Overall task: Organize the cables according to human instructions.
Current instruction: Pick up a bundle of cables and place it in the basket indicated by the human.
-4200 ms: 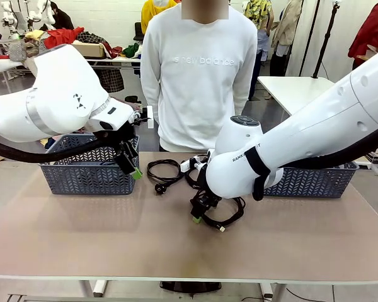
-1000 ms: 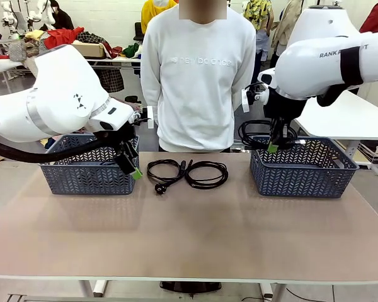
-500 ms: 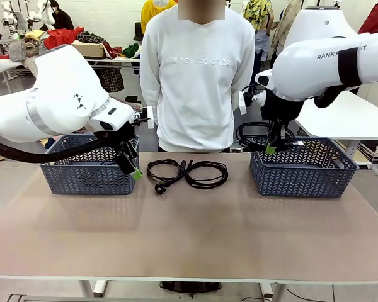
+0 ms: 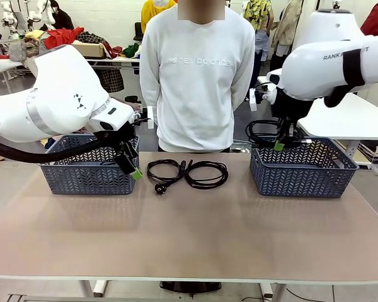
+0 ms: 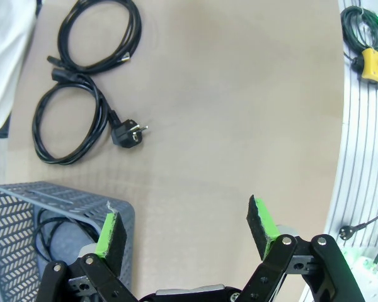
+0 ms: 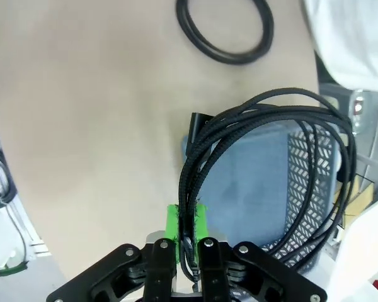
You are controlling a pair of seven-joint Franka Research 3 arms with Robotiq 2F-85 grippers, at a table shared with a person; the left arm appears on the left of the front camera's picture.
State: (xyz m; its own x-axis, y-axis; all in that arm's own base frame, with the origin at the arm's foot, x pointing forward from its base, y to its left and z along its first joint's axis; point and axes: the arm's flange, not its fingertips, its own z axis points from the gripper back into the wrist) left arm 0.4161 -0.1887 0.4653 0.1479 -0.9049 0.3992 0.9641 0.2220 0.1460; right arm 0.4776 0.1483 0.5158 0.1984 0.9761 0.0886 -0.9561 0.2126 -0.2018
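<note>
At the desk's far left corner, a grey basket (image 4: 82, 177) holds a coiled black cable (image 5: 41, 226); the left claw (image 4: 132, 168) hangs spread wide over its right end. A plug-ended cable (image 5: 101, 119) and a plain coil (image 5: 137, 28) lie mid-desk by the far edge, before a person (image 4: 198, 88) in a "new balance" sweatshirt. Near the far right corner, the right claw (image 4: 279, 143) pinches a fourth cable (image 6: 190, 182) above a second basket (image 4: 305, 175).

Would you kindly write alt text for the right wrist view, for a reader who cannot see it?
The right claw is shut on a coiled black cable that hangs above a grey mesh basket. Beyond it, a second coiled cable lies on the tan table, near a person's white top.
</note>
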